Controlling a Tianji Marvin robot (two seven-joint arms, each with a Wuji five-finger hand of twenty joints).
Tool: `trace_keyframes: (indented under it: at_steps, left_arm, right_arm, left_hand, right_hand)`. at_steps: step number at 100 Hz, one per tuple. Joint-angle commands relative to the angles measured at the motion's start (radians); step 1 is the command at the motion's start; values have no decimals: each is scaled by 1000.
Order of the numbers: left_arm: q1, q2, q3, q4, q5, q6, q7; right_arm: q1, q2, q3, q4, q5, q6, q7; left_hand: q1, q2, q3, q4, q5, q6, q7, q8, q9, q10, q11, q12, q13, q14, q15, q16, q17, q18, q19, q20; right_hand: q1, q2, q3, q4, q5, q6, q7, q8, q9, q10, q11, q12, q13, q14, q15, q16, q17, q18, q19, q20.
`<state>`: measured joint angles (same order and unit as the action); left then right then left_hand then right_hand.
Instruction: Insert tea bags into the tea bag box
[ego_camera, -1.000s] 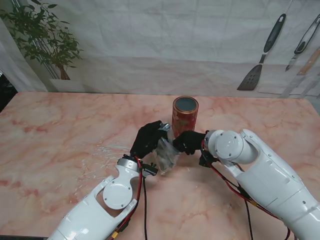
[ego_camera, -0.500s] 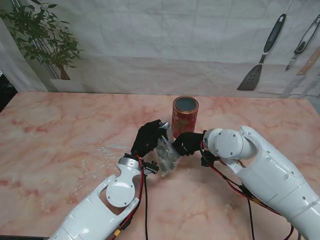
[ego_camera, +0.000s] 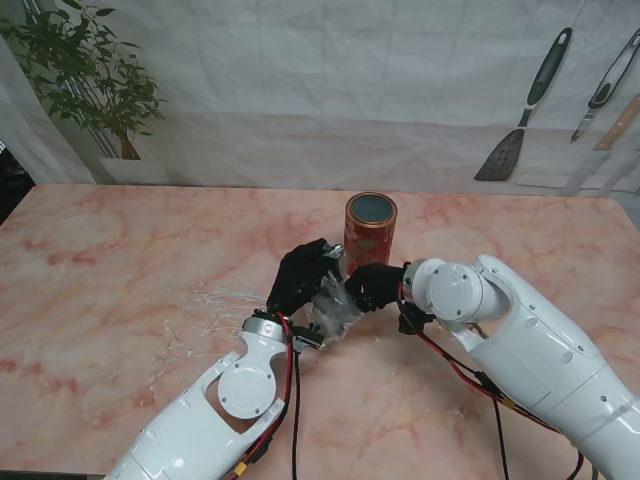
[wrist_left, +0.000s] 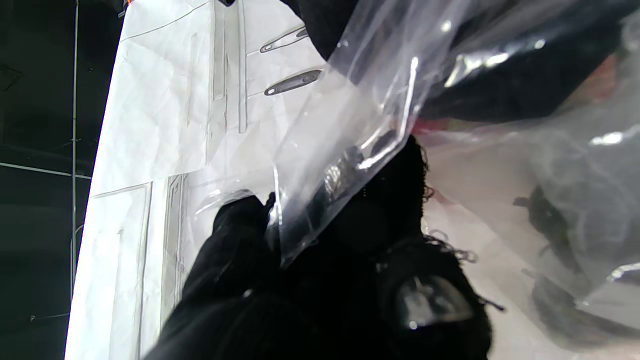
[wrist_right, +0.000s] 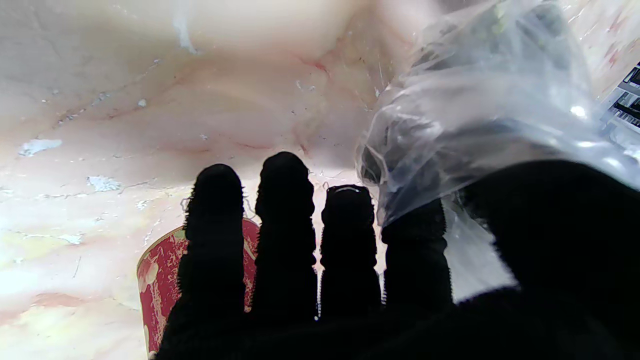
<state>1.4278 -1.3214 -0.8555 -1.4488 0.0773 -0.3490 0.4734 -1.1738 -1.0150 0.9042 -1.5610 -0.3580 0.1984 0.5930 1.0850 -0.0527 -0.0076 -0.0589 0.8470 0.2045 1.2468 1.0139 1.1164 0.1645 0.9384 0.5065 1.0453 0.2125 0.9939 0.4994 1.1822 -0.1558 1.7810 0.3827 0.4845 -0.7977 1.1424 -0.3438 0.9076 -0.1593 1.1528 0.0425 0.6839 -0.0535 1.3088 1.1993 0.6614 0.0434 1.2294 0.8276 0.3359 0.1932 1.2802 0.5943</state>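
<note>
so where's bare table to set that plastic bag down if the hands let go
Bare marble table stretches on the left, from the left hand out to the plant-side edge, and on the right past the red tin toward the spatula wall. It is crowded in the middle: both hands pinch the plastic bag right beside the tin, the right hand close against it.

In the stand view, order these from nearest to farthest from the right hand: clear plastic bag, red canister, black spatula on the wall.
1. Clear plastic bag: touching the right hand, between both hands.
2. Red canister: just beyond, farther from me.
3. Black spatula: on the backdrop, far right.
</note>
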Motion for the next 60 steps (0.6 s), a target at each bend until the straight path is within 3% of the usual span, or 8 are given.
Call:
trace_keyframes:
  at_steps: [1, 7, 13, 14, 21, 35, 46, 60]
  left_arm:
    - [-14, -10, -2, -19, -6, -13, -6]
    - [-13, -9, -3, -19, -6, -13, -6]
    - [-11, -7, -6, -23, -7, -10, -10]
    - [-11, -7, -6, -23, -7, -10, -10]
    - [-8, -5, -11, -26, -9, -3, -15]
    - [-2, 0, -20, -29, -17, 6, -25]
    - [1, 2, -25, -31, -16, 13, -29]
    - [6, 7, -32, -37, -12, 29, -36]
  right_arm:
    - [-17, 0, -6, 18, 9, -13, 11]
    - [-22, -2, -1, 21, 19, -24, 6]
    - [-20, -2, 2, 27, 29, -41, 10]
    - [-22, -2, 3, 26, 30, -40, 9]
    - [-25, -3, 10, 26, 49, -37, 9]
    - [-33, -3, 22, 16, 57, -23, 11]
    - [-41, 0, 33, 3, 47, -29, 18]
    - [-64, -3, 57, -23, 29, -2, -2]
  left_hand:
    - [52, 67, -4, 19, 11, 91, 78, 20, -20, -30, -29, -22, 99, 171, 117, -16, -113, 97, 81, -23]
    - [51, 67, -4, 19, 11, 90, 79, 20, -20, -33, -29, -22, 101, 172, 117, -16, -113, 97, 81, -23]
    - [52, 68, -4, 19, 12, 89, 79, 21, -20, -30, -29, -22, 100, 172, 117, -16, -113, 97, 81, -23]
    - [52, 67, -4, 19, 12, 89, 79, 21, -19, -29, -28, -21, 100, 173, 117, -16, -113, 97, 81, -23]
    - [51, 68, -4, 19, 12, 89, 79, 21, -20, -31, -29, -22, 100, 172, 118, -16, -113, 97, 81, -23]
    - [51, 68, -4, 19, 11, 90, 78, 20, -21, -31, -29, -22, 99, 174, 118, -16, -113, 99, 80, -23]
    - [51, 67, -4, 19, 13, 89, 78, 21, -19, -32, -28, -21, 99, 172, 118, -16, -113, 100, 80, -23]
    - [52, 69, -3, 19, 10, 88, 77, 21, -21, -31, -29, -21, 97, 173, 117, -16, -113, 101, 78, -24]
  right_hand:
    - [78, 21, -2, 31, 30, 51, 13, -13, 17, -19, 31, -11, 15, -4, 33, -13, 0, -7, 9, -12]
    - [92, 74, -8, 49, 5, 66, 40, 48, -20, 6, 33, -2, -16, 11, 21, -17, -27, 4, 5, -16]
    - [82, 135, 12, 116, -59, 70, 81, 174, -93, 26, 21, 28, -81, 23, -11, -18, -75, 7, -13, -27]
    - [82, 135, 12, 116, -59, 70, 81, 174, -93, 26, 21, 28, -81, 23, -11, -18, -75, 7, -13, -27]
    - [84, 168, 47, 173, -142, 100, 120, 374, -189, 59, 2, 67, -174, 44, -56, -18, -149, 10, -36, -48]
    - [68, 208, 94, 231, -215, 142, 177, 568, -288, 92, -12, 87, -269, 61, -92, -17, -223, 8, -56, -68]
    - [43, 268, 84, 266, -272, 161, 222, 665, -348, 104, -21, 92, -320, 61, -109, -19, -255, 1, -72, -79]
    - [25, 291, 86, 292, -297, 172, 250, 703, -381, 111, -28, 87, -347, 62, -121, -24, -265, -3, -82, -87]
